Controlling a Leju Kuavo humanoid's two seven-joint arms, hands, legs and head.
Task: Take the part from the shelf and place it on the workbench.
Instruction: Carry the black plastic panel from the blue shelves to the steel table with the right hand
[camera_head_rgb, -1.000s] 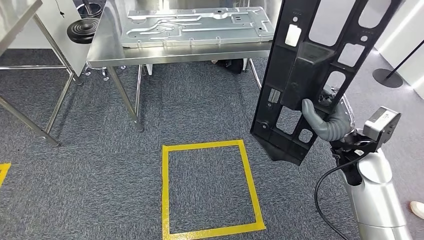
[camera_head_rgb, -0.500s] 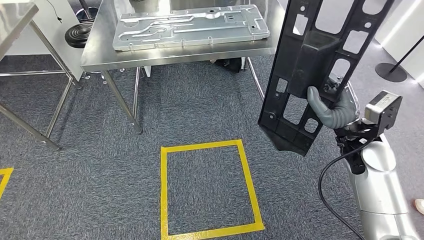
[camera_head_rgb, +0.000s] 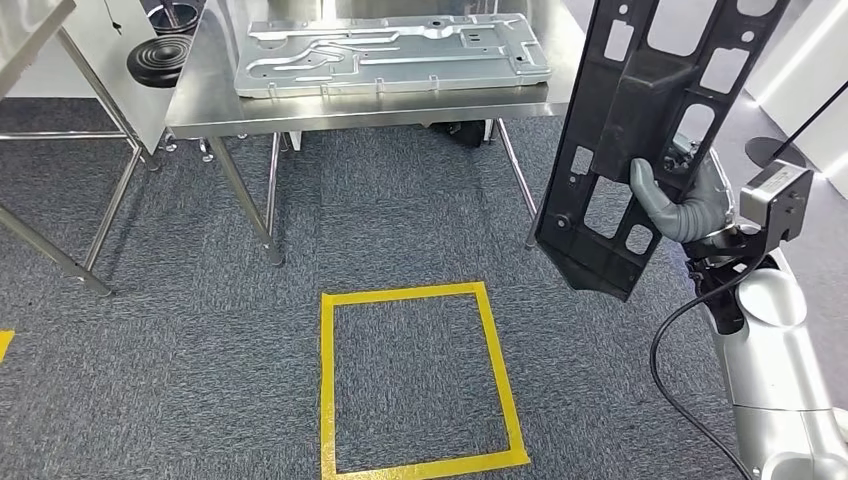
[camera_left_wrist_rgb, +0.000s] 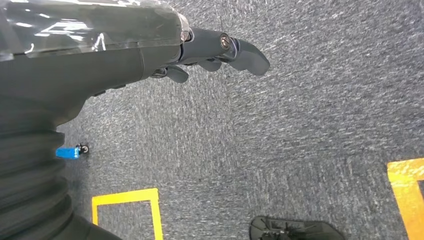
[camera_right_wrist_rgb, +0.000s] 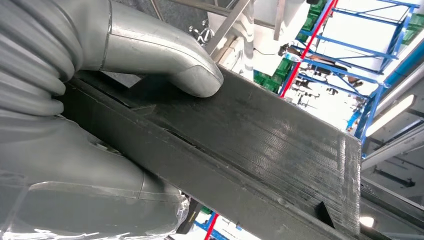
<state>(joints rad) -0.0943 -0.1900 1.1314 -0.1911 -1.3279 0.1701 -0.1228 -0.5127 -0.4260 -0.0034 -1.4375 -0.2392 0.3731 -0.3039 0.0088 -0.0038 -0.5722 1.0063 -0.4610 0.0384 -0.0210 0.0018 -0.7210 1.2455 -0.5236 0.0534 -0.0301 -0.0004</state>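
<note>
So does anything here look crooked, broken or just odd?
Nothing looks damaged. The black part hangs tilted in the right hand, held upright, not yet on the workbench, where a metal panel lies flat.

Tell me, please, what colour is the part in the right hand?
Black part, clearest in the head view.

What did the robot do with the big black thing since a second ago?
The right hand has carried the black part a bit up and to the right in the head view, toward the workbench. It still grips the part the same way. The metal plate stays on the workbench.
</note>
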